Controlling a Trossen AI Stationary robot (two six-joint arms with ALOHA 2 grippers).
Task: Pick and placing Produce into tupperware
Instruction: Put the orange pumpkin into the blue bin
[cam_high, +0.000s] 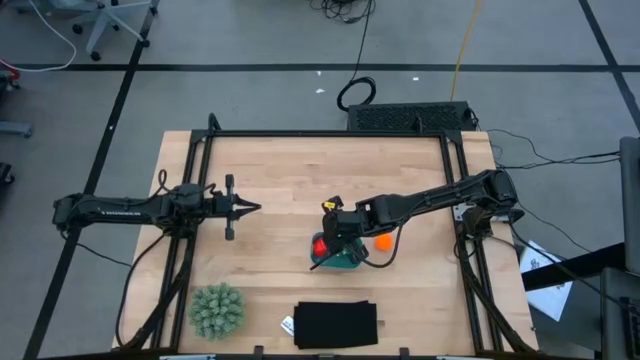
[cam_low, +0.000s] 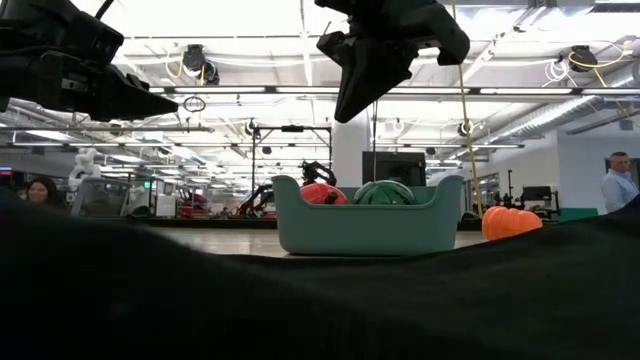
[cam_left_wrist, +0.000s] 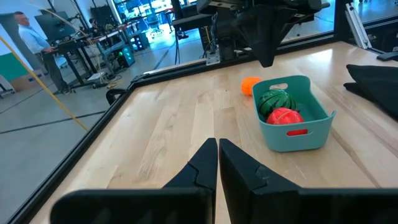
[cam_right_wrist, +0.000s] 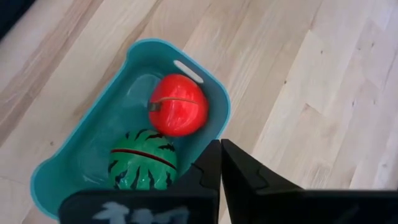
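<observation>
The teal tub (cam_high: 340, 256) stands on the table near its middle. Inside it lie the red piece (cam_right_wrist: 178, 105) and the dark green striped piece (cam_right_wrist: 143, 167), side by side on the tub's floor. The orange piece (cam_high: 382, 241) rests on the wood just right of the tub, also seen in the low view (cam_low: 510, 222). My right gripper (cam_right_wrist: 220, 163) hovers above the tub, fingers shut and empty. My left gripper (cam_left_wrist: 218, 163) waits shut over the table's left half, well away from the tub (cam_left_wrist: 291, 115).
A spiky pale-green ball (cam_high: 216, 310) sits near the table's near-left corner. A flat black rectangular object (cam_high: 336, 324) lies at the near edge, filling the low view's foreground. Bare wood (cam_high: 290, 170) stretches across the far half. People show in the room beyond.
</observation>
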